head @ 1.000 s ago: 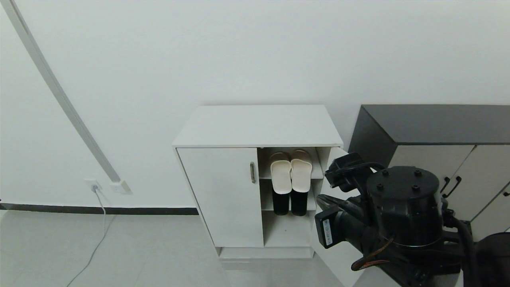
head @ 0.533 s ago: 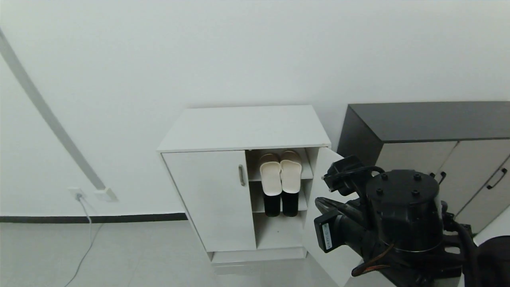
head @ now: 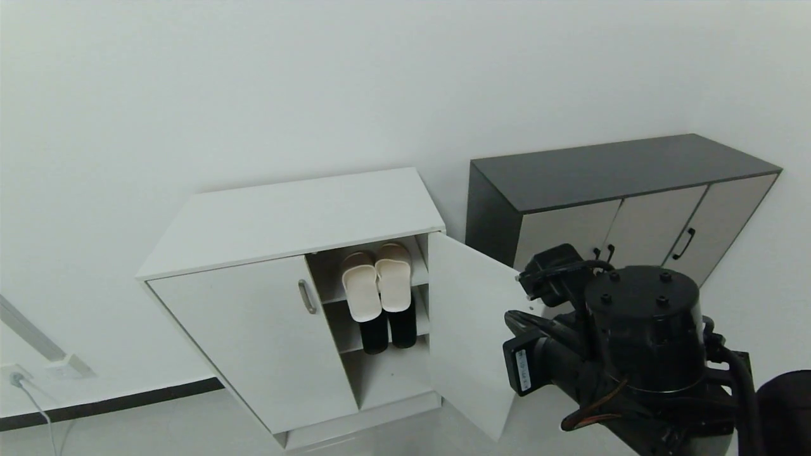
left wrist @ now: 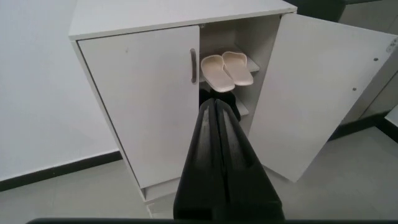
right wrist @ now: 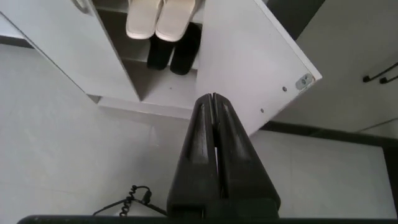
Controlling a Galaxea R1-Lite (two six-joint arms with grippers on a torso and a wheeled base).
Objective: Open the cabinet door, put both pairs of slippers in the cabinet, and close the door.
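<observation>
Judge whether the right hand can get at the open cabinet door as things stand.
Probably yes: the right hand, shut, points at the inner face of the open door, with nothing between them. Pushing it shut would likely need the outer face.

camera: swung, whole view shifted | cabinet [head: 291, 215]: now seen obliquely | door [head: 469, 329]: inner face shows wider

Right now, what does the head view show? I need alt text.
A white cabinet stands with its right door swung open and its left door shut. Inside, cream slippers sit directly above black slippers. A dark cabinet stands to its right.
</observation>
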